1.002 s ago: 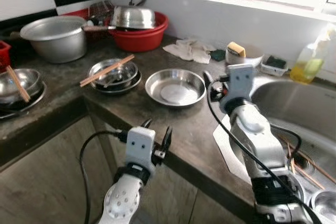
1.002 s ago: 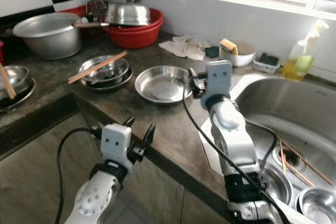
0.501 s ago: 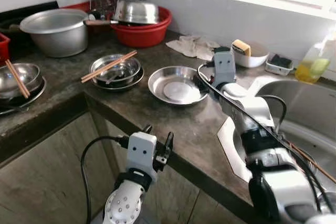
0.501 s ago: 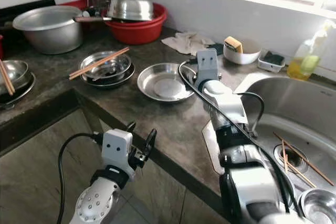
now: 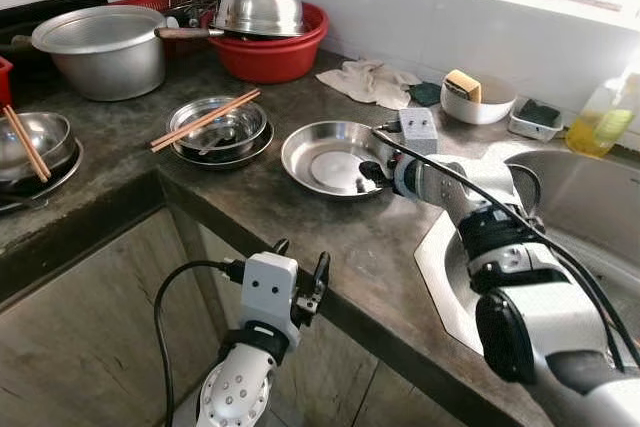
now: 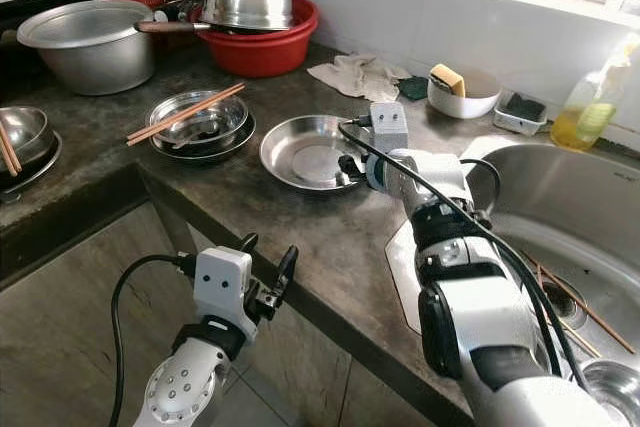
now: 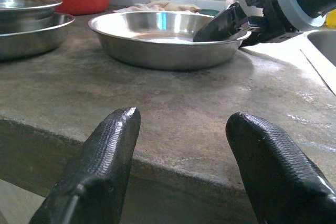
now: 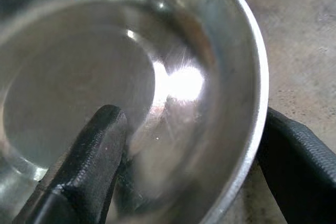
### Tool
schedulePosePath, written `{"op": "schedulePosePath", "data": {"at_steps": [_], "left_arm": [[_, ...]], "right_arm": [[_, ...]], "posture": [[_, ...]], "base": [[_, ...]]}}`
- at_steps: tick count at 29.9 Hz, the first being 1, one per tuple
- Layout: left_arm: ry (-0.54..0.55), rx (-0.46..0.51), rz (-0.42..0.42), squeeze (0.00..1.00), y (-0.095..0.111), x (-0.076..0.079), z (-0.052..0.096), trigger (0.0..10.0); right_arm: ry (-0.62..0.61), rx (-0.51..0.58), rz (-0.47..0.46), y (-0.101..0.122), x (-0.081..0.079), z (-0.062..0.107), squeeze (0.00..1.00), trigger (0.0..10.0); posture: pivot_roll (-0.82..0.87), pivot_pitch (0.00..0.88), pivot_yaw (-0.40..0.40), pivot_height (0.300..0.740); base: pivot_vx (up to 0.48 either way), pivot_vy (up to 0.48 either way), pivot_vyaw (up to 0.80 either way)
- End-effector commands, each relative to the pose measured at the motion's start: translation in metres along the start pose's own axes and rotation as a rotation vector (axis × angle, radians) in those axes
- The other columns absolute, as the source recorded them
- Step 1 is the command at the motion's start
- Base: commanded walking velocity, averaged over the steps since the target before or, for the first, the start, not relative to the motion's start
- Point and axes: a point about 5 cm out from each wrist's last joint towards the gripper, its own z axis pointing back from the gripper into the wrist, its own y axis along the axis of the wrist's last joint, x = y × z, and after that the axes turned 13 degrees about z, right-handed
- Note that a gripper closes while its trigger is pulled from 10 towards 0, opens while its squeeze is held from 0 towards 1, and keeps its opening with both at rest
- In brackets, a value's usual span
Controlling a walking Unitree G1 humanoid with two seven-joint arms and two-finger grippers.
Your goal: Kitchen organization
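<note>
A shallow steel dish (image 5: 330,155) sits on the dark stone counter (image 5: 300,217), near its middle. My right gripper (image 5: 372,171) is at the dish's right rim and stands open. In the right wrist view one of its fingers (image 8: 89,150) is inside the dish (image 8: 105,66) and the other is outside on the counter, with the rim between them. My left gripper (image 5: 301,255) hovers open just below and in front of the counter edge, with nothing between its fingers (image 7: 100,166).
Stacked steel bowls with chopsticks (image 5: 218,132) lie left of the dish. A large pot (image 5: 100,47) and a red basin (image 5: 270,52) stand at the back. A cloth (image 5: 370,82), a sponge bowl (image 5: 475,99) and a soap bottle (image 5: 597,119) line the wall. The sink (image 5: 590,197) is on the right.
My right arm has swung down and left, bringing its gripper from above the counter to straddle the dish's rim. The left arm has stayed put. The camera shifted a little.
</note>
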Motion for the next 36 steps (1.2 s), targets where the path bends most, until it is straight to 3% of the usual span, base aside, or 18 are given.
{"op": "schedulePosePath", "data": {"at_steps": [1,2,3,4,13,22,25,26,28,31,33,35,36], "left_arm": [[0.0,-0.004,-0.002,0.0,-0.001,0.002,-0.001,10.0],[-0.001,-0.003,-0.001,0.0,-0.001,0.003,-0.002,10.0],[0.0,-0.002,-0.001,0.0,-0.001,0.003,-0.002,10.0],[0.001,-0.002,0.0,0.0,-0.001,0.002,-0.002,10.0],[0.008,0.001,0.001,0.0,0.0,0.001,-0.002,10.0],[0.012,0.005,-0.001,0.0,-0.001,-0.001,-0.004,10.0],[0.014,0.006,-0.003,0.0,-0.001,-0.001,-0.004,10.0],[0.015,0.007,-0.004,0.0,-0.001,-0.001,-0.004,10.0],[0.015,0.008,-0.006,0.0,-0.001,-0.002,-0.004,10.0],[0.015,0.008,-0.007,0.0,-0.001,-0.002,-0.004,10.0],[0.014,0.012,-0.009,0.0,0.0,-0.002,-0.005,10.0],[0.014,0.012,-0.01,0.0,0.0,-0.002,-0.006,10.0],[0.012,0.013,-0.011,0.0,0.0,-0.002,-0.006,10.0]], "right_arm": [[0.015,-0.036,0.014,0.0,0.0,0.0,0.0,10.0],[0.021,-0.048,0.028,-0.002,-0.001,0.0,0.0,10.0],[0.025,-0.054,0.033,-0.002,-0.002,-0.001,0.0,2.7],[0.026,-0.061,0.039,-0.003,-0.003,-0.001,0.0,0.0],[0.018,-0.078,-0.035,-0.004,-0.003,-0.003,0.0,0.0],[0.018,-0.067,-0.252,-0.003,0.004,-0.002,0.0,0.0],[0.023,-0.039,-0.366,-0.002,0.007,-0.001,0.0,0.0],[0.031,-0.008,-0.443,0.0,0.009,0.0,0.0,0.0],[0.031,0.034,-0.511,0.002,0.012,0.001,0.0,0.0],[0.022,0.079,-0.553,0.004,0.016,0.004,0.0,0.0],[-0.019,0.222,-0.608,0.01,0.022,0.011,0.0,0.0],[-0.023,0.238,-0.617,0.011,0.022,0.013,0.0,0.0],[-0.059,0.334,-0.63,0.012,0.023,0.02,0.0,0.0]], "posture": [[0.12,0.08,-0.077,0.74],[0.12,0.082,-0.078,0.74],[0.12,0.082,-0.077,0.74],[0.12,0.082,-0.077,0.74],[0.12,0.08,-0.077,0.74],[0.12,0.075,-0.081,0.74],[0.12,0.073,-0.08,0.74],[0.12,0.072,-0.08,0.74],[0.12,0.07,-0.078,0.74],[0.12,0.067,-0.077,0.74],[0.12,0.061,-0.074,0.74],[0.12,0.06,-0.073,0.74],[0.12,0.055,-0.067,0.74]], "base": [[0.0,0.0,0.0],[0.0,0.0,0.0],[0.0,0.0,0.0],[0.0,0.0,0.0],[0.0,0.0,0.0],[0.0,0.0,0.0],[0.0,0.0,0.0],[0.0,0.0,0.0],[0.0,0.0,0.0],[0.0,0.0,0.0],[0.0,0.0,0.0],[0.0,0.0,0.0],[0.0,0.0,0.0]]}}
